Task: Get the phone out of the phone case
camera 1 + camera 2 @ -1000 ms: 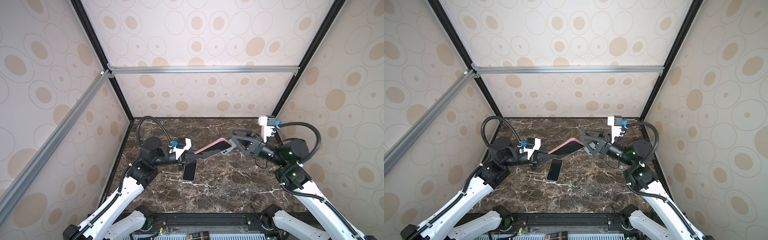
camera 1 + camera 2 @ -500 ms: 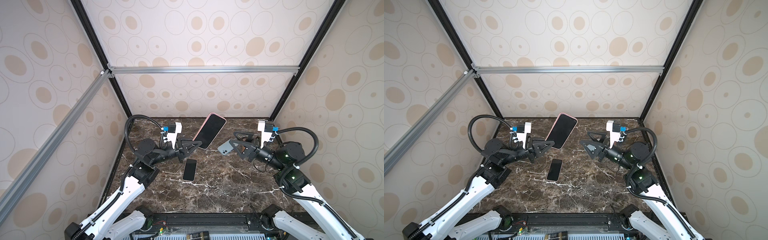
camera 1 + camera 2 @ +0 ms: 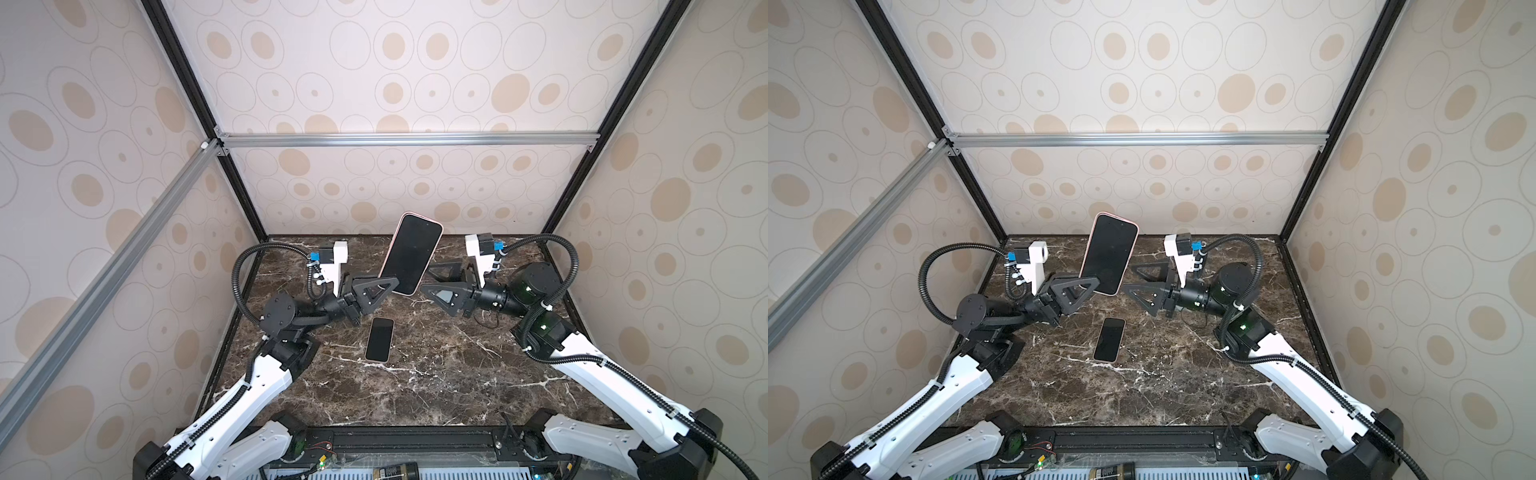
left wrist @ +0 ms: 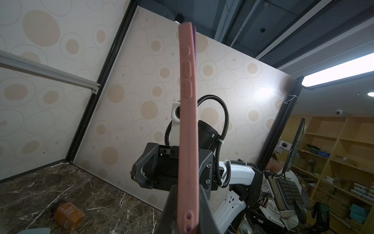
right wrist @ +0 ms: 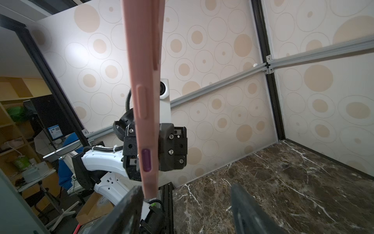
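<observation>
Phone case (image 3: 411,253) held in the air, clamped in the left gripper (image 3: 392,286).
Left jaws closed on the pink case's lower end; purple phone (image 5: 146,160) visible through its cutouts, inside; case tilted, dark screen upward; right gripper (image 3: 427,277) spread apart just beside it; another handset (image 3: 379,339) flat on the marble table (image 3: 457,374) below.

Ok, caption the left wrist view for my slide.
Edge-on pink silicone phone case, purple phone inside, clamped in the left gripper; open right gripper faces it.

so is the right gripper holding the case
No, the right gripper is open beside the case; only the left gripper is shut on its lower end.
</observation>
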### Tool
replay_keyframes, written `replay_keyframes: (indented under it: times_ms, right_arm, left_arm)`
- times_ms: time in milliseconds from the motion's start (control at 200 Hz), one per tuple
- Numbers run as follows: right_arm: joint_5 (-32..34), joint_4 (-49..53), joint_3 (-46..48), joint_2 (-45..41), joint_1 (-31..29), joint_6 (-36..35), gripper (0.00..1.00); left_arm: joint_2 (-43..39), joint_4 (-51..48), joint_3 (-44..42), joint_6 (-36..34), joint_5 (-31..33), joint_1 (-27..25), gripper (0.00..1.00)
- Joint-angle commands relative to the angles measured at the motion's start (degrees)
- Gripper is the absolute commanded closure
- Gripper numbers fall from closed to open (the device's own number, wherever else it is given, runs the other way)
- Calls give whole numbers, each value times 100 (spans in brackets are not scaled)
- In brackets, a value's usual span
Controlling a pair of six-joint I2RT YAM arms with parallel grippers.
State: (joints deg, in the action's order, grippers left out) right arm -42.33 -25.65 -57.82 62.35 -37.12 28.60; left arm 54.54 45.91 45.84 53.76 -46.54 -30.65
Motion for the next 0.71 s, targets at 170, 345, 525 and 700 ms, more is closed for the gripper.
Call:
replay_keyframes:
  times_ms: [170,345,525,700]
  right_arm:
    - [-630,-116,-396,132,-308,-324,38]
    - [-660,210,-510,169,-347,-443,44]
    - [-664,366,-636,241,-365,-399,49]
    - [-651,418,-651,266,-393,-414,53]
  left_arm:
    - [-14,726,103,192,-229,-75,100]
    - [28,721,109,153,-278,-142,100]
    - [70,725,148,111,-309,-224,100]
    - [74,659,165,52,-329,-289,100]
